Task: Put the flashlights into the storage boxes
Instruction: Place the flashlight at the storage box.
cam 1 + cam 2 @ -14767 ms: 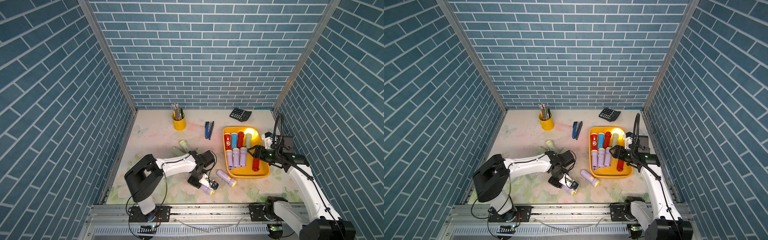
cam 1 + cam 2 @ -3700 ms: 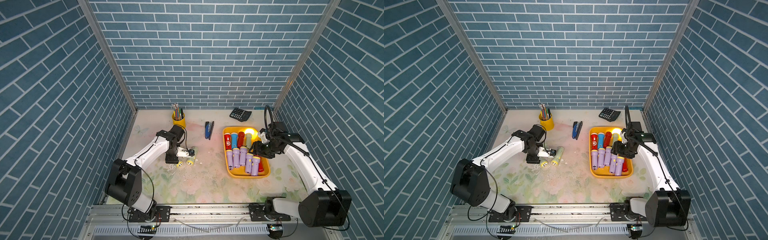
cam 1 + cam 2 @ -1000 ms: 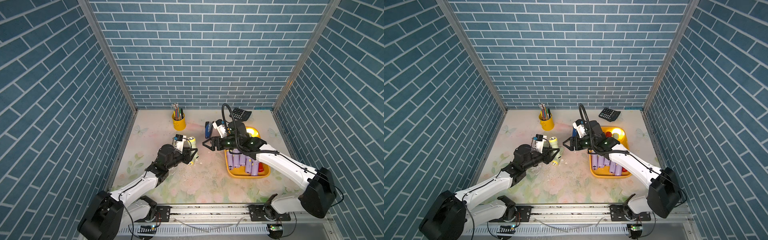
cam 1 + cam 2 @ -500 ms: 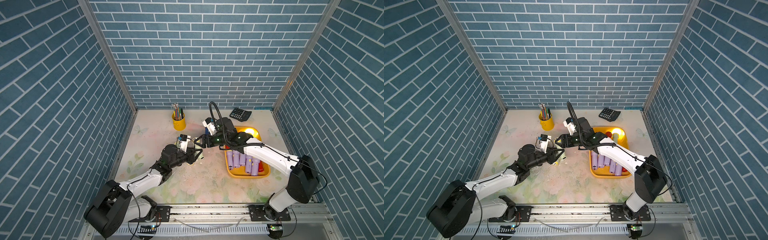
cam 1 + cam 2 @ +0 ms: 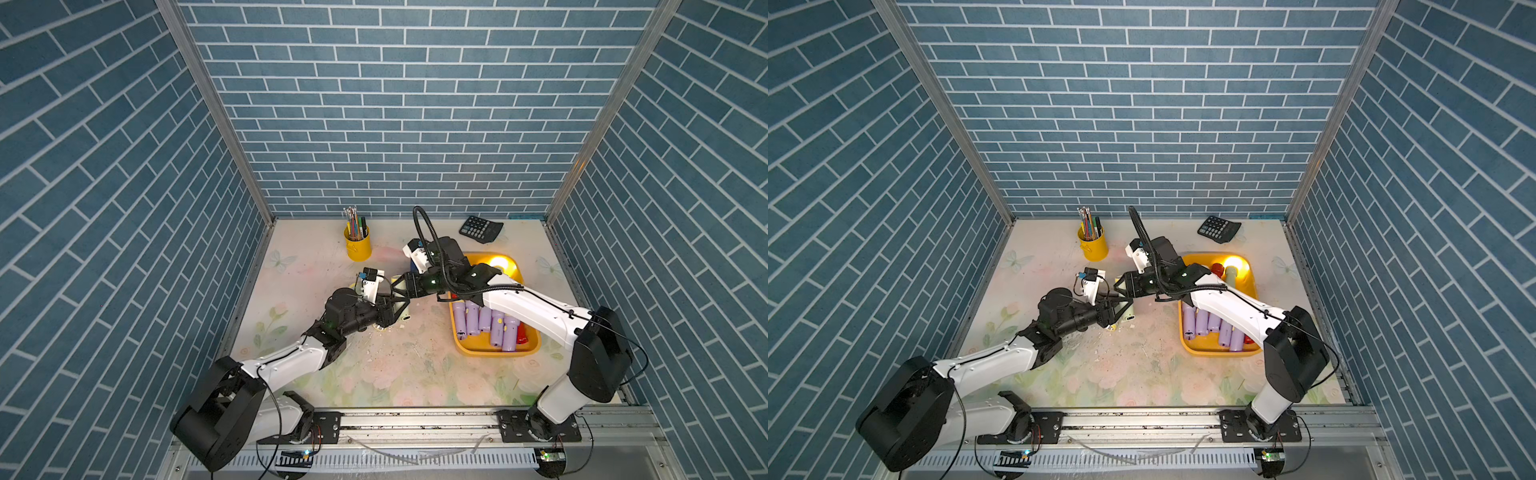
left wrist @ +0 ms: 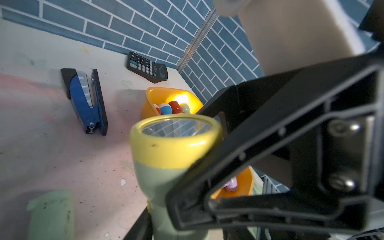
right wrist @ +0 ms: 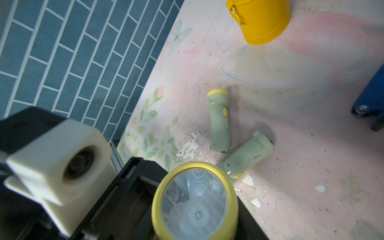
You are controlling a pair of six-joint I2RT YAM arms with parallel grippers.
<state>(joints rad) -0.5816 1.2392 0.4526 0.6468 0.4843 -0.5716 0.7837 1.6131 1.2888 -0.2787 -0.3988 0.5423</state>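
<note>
the left arm (image 5: pixel 286 365) and right arm (image 5: pixel 532 311) are white tubes between bulky black joints (image 5: pixel 598 353), on black bolted base plates (image 5: pixel 511 426). a ribbed black cable (image 5: pixel 424 226) arcs off the right arm; each arm bears a white camera block (image 7: pixel 56 160). the right claw (image 5: pixel 399 285) has black ribbed fingers (image 6: pixel 291 145) with silver screws (image 6: pixel 340 182).

place: robot lab cell | cues: brick-print walls (image 5: pixel 395 104), aluminium rail (image 5: pixel 415 419), floral mat (image 5: pixel 407 374)

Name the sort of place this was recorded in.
Probably a staged robot test cell dressed as a desk: brick-print panels box in a floral tabletop, a mounting rail runs along the front, and a pen cup, calculator and stapler sit on it.
</note>
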